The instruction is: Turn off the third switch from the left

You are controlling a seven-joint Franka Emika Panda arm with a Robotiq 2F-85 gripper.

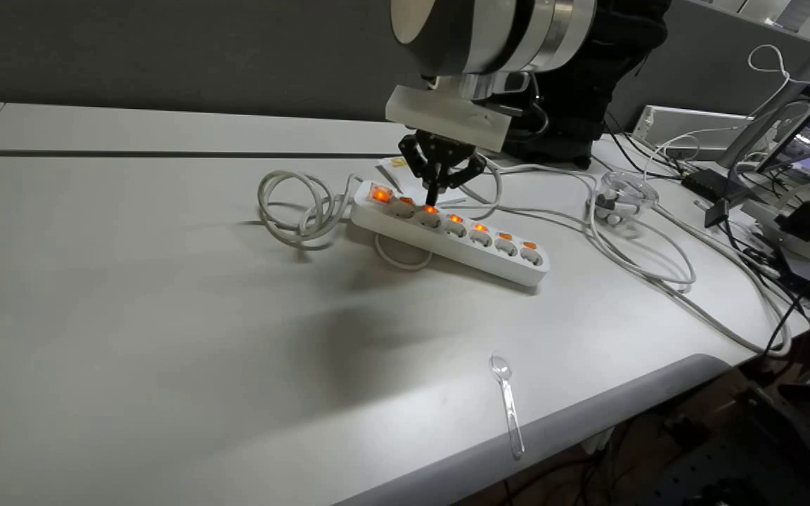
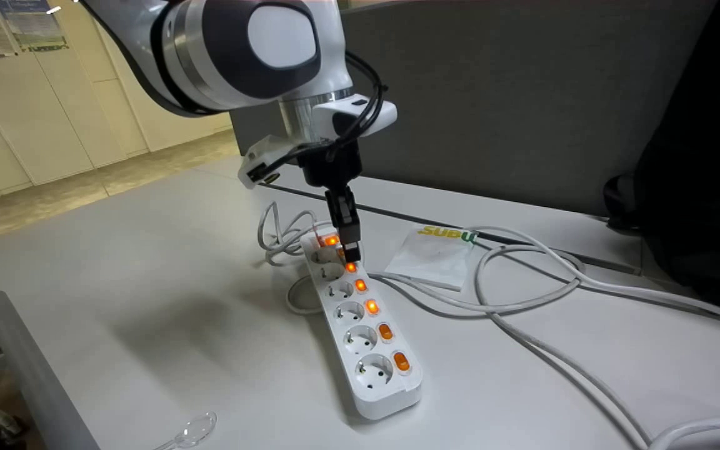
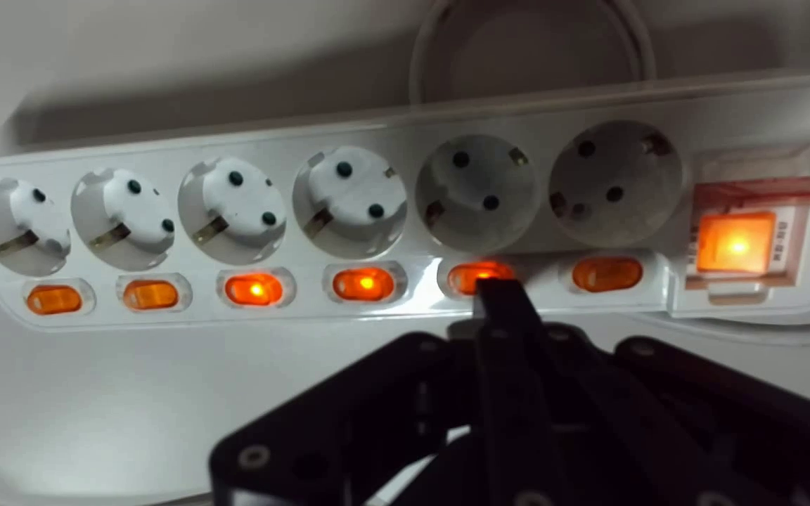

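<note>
A long white power strip (image 1: 440, 246) (image 2: 391, 406) (image 3: 735, 112) lies on the table with a row of small orange rocker switches. Counting the large lit main switch (image 1: 380, 194), the third switch from the left (image 1: 430, 209) is lit; it also shows in an exterior view (image 2: 350, 267) and the wrist view (image 3: 461, 278). My gripper (image 1: 432, 201) (image 2: 352, 255) (image 3: 500, 287) is shut and empty, pointing down, its tip at this switch and partly covering it in the wrist view. I cannot tell whether it touches. One small neighbour (image 3: 607, 273) is unlit; the other (image 3: 363, 283) is lit.
A coiled white cable (image 1: 299, 211) lies by the strip's main-switch end. Loose white cables (image 2: 522, 306) and a paper packet (image 2: 432, 256) lie behind the strip. A clear plastic spoon (image 1: 507, 400) lies near the table's front edge. A dark partition (image 1: 166, 56) stands behind.
</note>
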